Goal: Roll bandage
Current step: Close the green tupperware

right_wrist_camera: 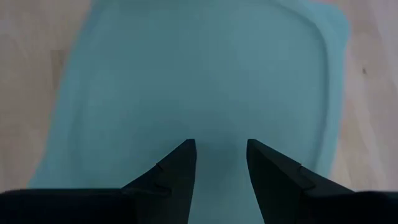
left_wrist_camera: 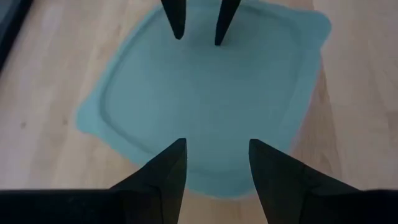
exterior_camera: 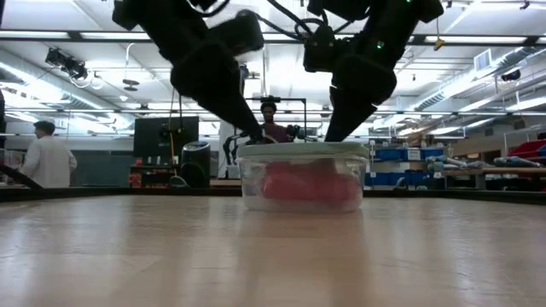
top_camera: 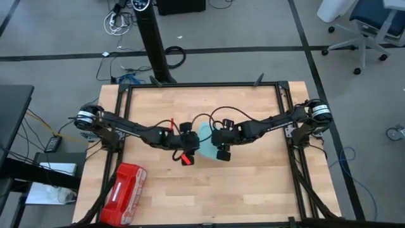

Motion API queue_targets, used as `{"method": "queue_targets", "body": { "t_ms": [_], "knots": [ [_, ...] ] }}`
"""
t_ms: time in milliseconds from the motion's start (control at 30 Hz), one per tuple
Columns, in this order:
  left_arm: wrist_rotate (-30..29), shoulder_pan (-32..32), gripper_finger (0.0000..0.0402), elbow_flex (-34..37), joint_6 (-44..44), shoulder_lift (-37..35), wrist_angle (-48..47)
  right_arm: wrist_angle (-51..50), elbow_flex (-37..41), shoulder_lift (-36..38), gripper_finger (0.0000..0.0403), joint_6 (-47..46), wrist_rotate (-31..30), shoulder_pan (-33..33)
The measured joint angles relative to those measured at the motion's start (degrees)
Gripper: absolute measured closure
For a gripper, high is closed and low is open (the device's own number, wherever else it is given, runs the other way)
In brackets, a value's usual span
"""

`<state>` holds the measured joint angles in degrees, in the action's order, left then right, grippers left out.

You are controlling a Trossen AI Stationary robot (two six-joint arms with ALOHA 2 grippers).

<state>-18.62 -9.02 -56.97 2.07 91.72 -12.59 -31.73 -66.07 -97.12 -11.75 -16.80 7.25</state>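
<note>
— What's around my end effectors?

— A clear container (exterior_camera: pixel 303 183) with a teal lid (top_camera: pixel 205 135) sits directly below both; the bandage (exterior_camera: pixel 311 186) lies inside it. Left end effector (left_wrist_camera: pixel 211 163) and right end effector (right_wrist_camera: pixel 221 158) hover over the lid, fingers parted, holding nothing.

— Room to move?

— A red case (top_camera: pixel 124 193) lies well off to the left of the left one, near the wooden surface's (top_camera: pixel 253 183) edge. People (exterior_camera: pixel 47 162) stand in the room beyond.

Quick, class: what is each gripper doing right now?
Left gripper: open, empty, over the teal lid.
Right gripper: open, empty, over the same lid.
</note>
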Motion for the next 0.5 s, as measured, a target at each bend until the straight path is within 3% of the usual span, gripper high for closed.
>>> {"method": "queue_targets", "body": {
  "t_ms": [500],
  "knots": [
    [3.5, 2.7, 0.0225, -0.3, 2.9, 5.1, 0.3, 2.8, 2.4, -0.1, 0.0254, -1.7, 4.5, -0.1]
  ]
}}
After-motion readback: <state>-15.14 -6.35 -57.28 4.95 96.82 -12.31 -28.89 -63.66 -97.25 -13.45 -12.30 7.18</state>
